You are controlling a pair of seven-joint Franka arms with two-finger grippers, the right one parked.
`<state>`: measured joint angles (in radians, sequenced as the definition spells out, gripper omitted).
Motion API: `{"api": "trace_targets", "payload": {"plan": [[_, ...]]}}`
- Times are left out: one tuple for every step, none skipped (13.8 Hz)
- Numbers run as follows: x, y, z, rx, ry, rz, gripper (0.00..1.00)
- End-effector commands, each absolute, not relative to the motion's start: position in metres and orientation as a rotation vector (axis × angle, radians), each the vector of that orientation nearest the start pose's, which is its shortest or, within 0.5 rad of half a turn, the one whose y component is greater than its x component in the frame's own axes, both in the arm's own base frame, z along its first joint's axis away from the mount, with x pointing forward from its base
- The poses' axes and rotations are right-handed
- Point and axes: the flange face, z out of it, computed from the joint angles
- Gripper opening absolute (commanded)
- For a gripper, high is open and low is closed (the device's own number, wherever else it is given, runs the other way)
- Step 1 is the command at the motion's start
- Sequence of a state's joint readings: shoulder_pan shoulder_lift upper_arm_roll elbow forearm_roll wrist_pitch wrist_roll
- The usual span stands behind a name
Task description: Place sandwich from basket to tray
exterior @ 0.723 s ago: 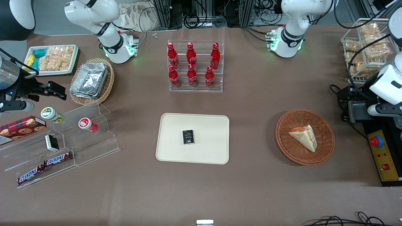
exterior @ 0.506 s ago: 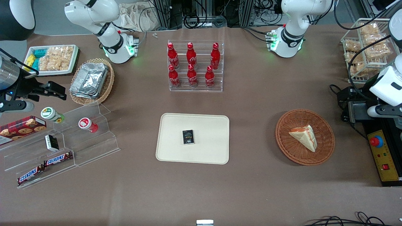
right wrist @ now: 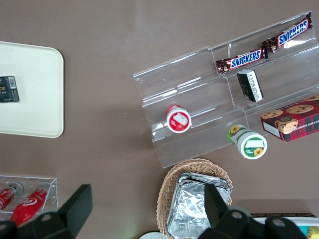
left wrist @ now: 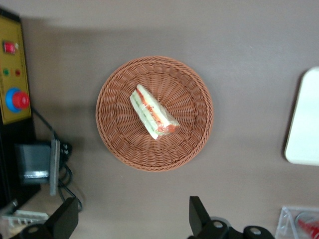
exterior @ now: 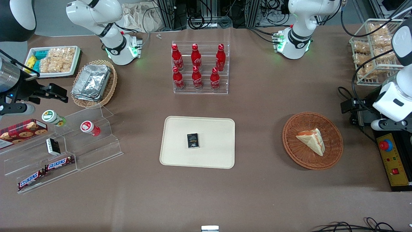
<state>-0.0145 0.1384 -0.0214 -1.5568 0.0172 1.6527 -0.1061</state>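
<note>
Approach step: gripper [left wrist: 129,224], fingers spread and empty, hovers high beside the basket [exterior: 331,154]. Sandwich [exterior: 311,140] lies inside, probably filling edge up. Next: descend, straddle wedge, close, carry to tray [exterior: 180,158].

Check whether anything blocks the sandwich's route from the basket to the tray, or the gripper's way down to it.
Nothing visible does. The gripper hangs open above the table beside the basket, and the sandwich lies uncovered. Bare tabletop separates basket and tray. A small dark box sits mid-tray, with free surface around it.
</note>
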Motion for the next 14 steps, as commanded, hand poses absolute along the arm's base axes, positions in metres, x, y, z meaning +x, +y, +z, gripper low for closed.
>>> {"api": "trace_targets", "payload": {"plan": [[0.603,-0.016,0.546,-3.091,-0.355,0.107,1.0],[0.604,-0.016,0.541,-3.073,-0.468,0.119,1.0],[0.605,-0.016,0.532,-3.046,-0.584,0.138,1.0],[0.608,-0.016,0.523,-3.022,-0.673,0.145,1.0],[0.61,-0.015,0.511,-3.008,-0.703,0.129,1.0],[0.611,-0.016,0.499,-3.008,-0.718,0.103,1.0],[0.612,-0.015,0.488,-2.996,-0.777,0.086,1.0],[0.613,-0.015,0.476,-2.973,-0.867,0.07,1.0],[0.614,-0.014,0.461,-2.953,-0.921,0.062,1.0],[0.615,-0.008,0.445,-2.948,-0.942,0.051,1.0],[0.613,-0.002,0.43,-2.94,-0.977,0.032,1.0],[0.612,-0.002,0.417,-2.932,-1.011,0.023,1.0],[0.612,-0.002,0.398,-2.913,-1.052,0.04,1.0],[0.616,-0.002,0.382,-2.891,-1.106,0.056,1.0]]}}
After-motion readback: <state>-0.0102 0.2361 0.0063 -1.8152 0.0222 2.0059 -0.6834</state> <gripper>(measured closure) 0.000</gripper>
